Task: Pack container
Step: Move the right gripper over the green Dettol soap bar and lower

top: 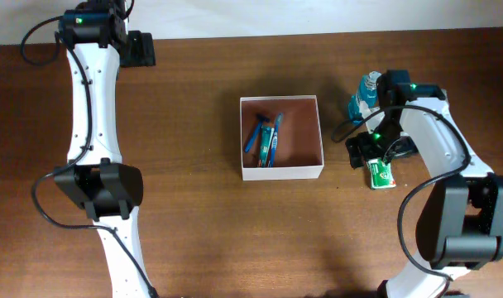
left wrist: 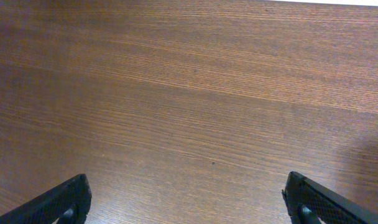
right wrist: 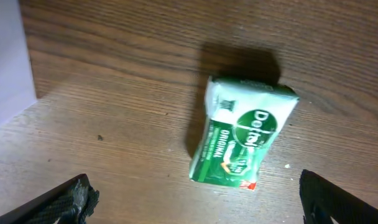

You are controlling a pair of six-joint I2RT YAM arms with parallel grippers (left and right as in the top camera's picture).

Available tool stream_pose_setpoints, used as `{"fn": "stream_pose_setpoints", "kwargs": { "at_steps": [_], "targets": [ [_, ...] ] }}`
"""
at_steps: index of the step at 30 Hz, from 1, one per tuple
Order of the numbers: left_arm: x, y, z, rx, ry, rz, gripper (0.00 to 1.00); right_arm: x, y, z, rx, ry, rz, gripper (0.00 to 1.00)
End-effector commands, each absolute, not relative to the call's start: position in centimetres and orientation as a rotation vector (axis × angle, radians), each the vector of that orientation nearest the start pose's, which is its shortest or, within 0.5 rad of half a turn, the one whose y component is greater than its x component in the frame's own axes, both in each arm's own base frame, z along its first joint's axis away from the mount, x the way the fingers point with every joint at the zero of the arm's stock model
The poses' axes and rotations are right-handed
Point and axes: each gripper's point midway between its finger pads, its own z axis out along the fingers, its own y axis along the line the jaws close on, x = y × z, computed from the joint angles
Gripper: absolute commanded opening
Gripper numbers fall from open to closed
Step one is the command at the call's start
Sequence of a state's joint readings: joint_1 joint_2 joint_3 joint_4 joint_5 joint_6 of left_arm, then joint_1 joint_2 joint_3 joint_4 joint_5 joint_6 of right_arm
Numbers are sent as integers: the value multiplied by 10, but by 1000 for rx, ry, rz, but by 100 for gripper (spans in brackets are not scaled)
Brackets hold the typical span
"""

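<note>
On bench [top: 194,232], right fingers [right wrist: 64,202] spread wide over green packet [right wrist: 242,140], near container [top: 301,136] holding blue toiletries [top: 266,141]; left fingers [left wrist: 58,205] spread wide, well apart.

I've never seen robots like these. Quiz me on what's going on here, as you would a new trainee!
1. True or false: the box already holds some blue items.
2. What lies beneath the right gripper?
A. a green packet
B. a red cup
C. a metal spoon
3. Fill in the missing word: the left gripper holds nothing and has its jaws ____.

Key: 1 true; 2 A; 3 open.
</note>
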State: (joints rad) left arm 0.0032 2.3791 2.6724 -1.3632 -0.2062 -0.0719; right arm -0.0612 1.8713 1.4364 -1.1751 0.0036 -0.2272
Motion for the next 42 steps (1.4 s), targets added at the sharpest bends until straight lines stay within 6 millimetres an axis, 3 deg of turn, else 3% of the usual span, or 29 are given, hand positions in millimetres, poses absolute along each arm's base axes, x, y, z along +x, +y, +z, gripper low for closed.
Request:
{"fn": "stream_pose_setpoints", "kwargs": {
  "at_steps": [1, 7, 12, 19, 25, 42],
  "targets": [
    [545, 38, 218, -166, 2606, 240, 99, 337, -39, 71, -124, 3172, 28, 98],
    [545, 38, 218, -166, 2606, 240, 99, 327, -59, 65, 31, 3185, 111, 98],
    [545, 38, 218, -166, 2606, 240, 99, 320, -58, 60, 52, 3199, 156, 99],
    [545, 38, 218, -166, 2606, 240, 99, 326, -54, 55, 21, 3192, 143, 100],
    [545, 38, 218, -166, 2606, 240, 100, 324, -54, 43, -26, 3239, 58, 100],
    [545, 38, 218, -166, 2606, 240, 99, 332, -52, 36, -16, 3215, 45, 99]
  ]
}}
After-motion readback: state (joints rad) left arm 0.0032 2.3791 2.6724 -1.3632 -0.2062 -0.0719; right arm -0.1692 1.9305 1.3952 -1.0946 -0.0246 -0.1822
